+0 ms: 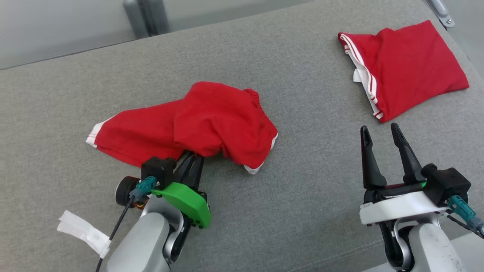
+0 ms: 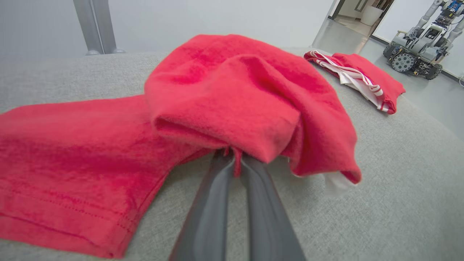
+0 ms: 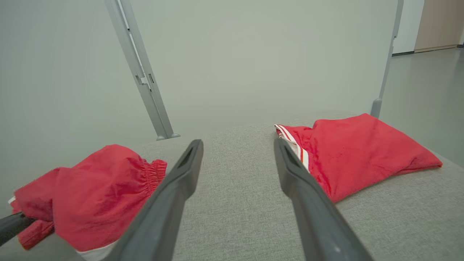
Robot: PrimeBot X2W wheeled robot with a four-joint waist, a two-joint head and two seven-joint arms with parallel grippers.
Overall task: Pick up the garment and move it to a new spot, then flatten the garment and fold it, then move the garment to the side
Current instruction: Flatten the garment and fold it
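A crumpled red garment (image 1: 211, 121) with white trim lies in the middle of the grey padded surface (image 1: 310, 196). My left gripper (image 1: 193, 158) is at its near edge, fingers shut on a fold of the red cloth. The left wrist view shows the garment (image 2: 235, 94) bunched over the closed left gripper (image 2: 233, 156), a pinch of cloth between the tips. My right gripper (image 1: 380, 130) stands open at the lower right, holding nothing. In the right wrist view the right gripper (image 3: 237, 148) points between the garment (image 3: 90, 203) and a second one.
A second red garment (image 1: 408, 64) with white stripes lies folded at the far right, near the surface's edge. A white tag (image 1: 83, 230) hangs by my left forearm. Metal posts (image 1: 147, 17) stand behind the surface. Another robot (image 2: 420, 47) stands on the floor beyond.
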